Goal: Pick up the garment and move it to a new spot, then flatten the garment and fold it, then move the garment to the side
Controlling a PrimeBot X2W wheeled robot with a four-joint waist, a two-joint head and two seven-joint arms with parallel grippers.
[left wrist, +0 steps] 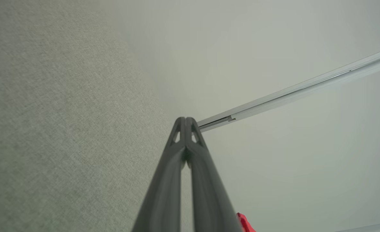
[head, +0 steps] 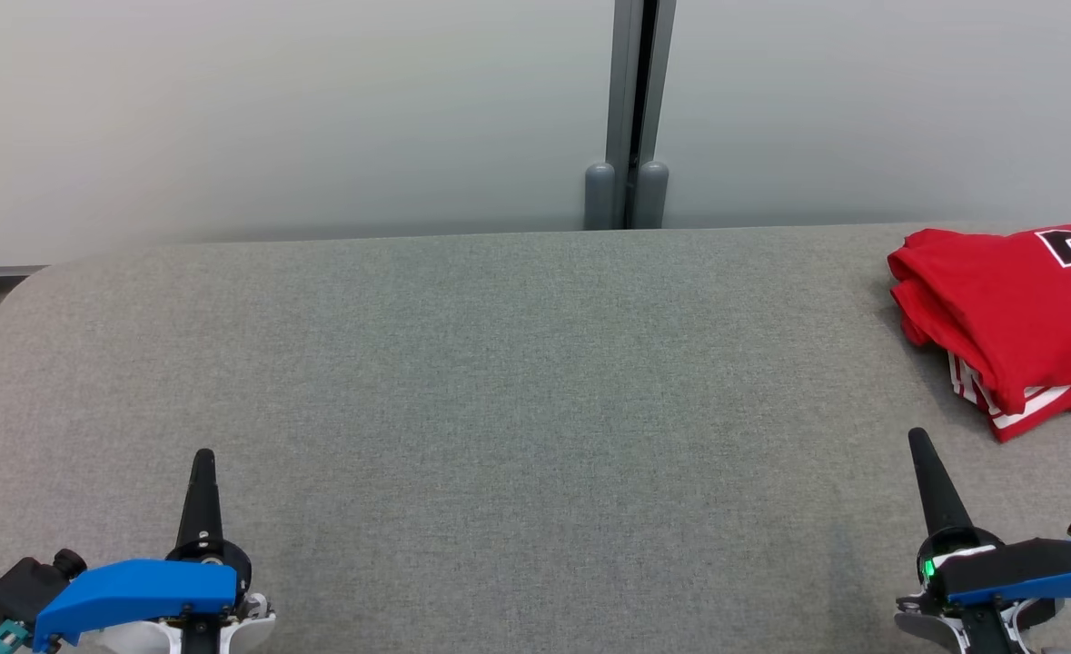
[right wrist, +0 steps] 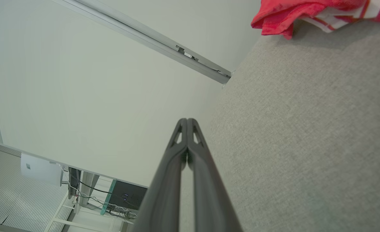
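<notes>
Garment is lying on the table, far right end; left pincer and right pincer are sitting over the table's near corners.

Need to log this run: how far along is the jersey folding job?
Done, it seems: the red jersey lies folded in a compact stack at the right edge of the grey table, so folding and moving aside look finished. In hand: nothing; the left gripper and right gripper are shut, empty and apart from the jersey. Left: apparently nothing.

1 garment, 1 table, 2 grippers: L gripper, R gripper.
</notes>
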